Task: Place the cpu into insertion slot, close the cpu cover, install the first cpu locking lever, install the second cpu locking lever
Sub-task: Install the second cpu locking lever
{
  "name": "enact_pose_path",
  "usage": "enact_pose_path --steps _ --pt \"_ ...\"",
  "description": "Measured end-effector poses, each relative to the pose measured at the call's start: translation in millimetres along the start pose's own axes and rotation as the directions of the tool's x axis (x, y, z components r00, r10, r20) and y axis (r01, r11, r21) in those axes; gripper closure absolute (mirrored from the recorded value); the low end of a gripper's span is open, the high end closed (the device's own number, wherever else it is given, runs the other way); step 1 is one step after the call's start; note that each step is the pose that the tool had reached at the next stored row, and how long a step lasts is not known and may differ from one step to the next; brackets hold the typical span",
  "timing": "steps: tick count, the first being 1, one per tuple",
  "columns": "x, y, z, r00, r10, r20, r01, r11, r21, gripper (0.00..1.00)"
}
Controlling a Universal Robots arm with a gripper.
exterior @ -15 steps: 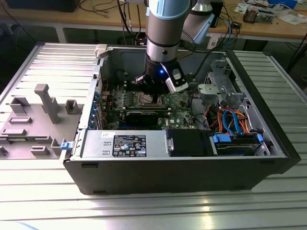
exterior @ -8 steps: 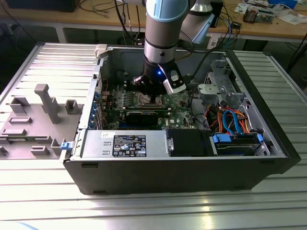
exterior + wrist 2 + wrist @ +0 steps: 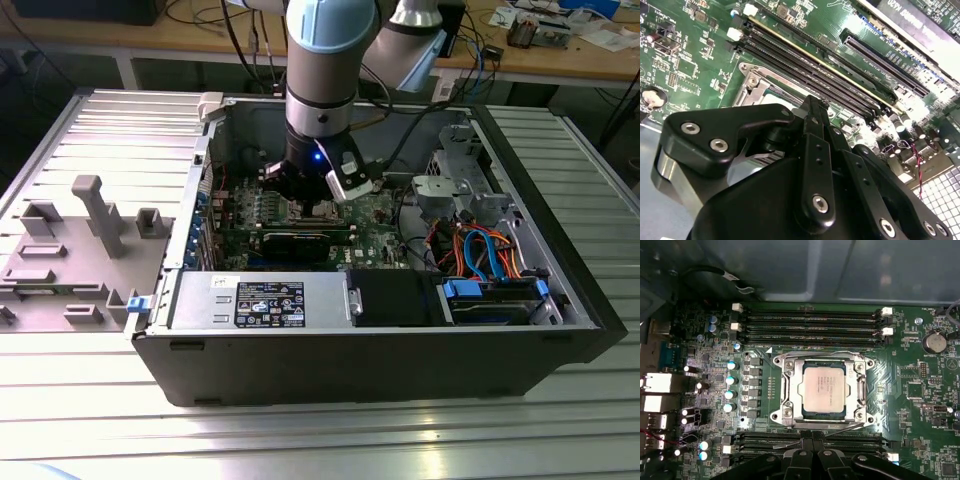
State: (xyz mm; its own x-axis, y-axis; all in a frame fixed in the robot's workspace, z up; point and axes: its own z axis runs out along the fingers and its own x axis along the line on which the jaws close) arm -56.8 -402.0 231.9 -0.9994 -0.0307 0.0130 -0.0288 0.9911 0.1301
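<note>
Silver cpu (image 3: 824, 387) seated under closed cpu cover (image 3: 823, 365), print too small to read, black gripper (image 3: 812, 446) beside socket, jaws pinched together, holding nothing

Even, fairly bright light falls from above in the exterior view, while the computer case (image 3: 560, 300) interior sits in shadow. In the second wrist view, glare whitens the motherboard (image 3: 700, 55), and the near end effector (image 3: 812, 112) looks soft.
</note>
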Motion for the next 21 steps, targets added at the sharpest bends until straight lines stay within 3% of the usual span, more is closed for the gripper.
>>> enact_pose_path --steps 13,21 --pt "0.1 -0.1 0.4 1.0 0.0 0.0 0.0 1.0 -0.0002 0.89" --pt "4.7 -2.9 7.5 1.0 0.0 -0.0007 0.0 1.0 -0.0027 0.89"
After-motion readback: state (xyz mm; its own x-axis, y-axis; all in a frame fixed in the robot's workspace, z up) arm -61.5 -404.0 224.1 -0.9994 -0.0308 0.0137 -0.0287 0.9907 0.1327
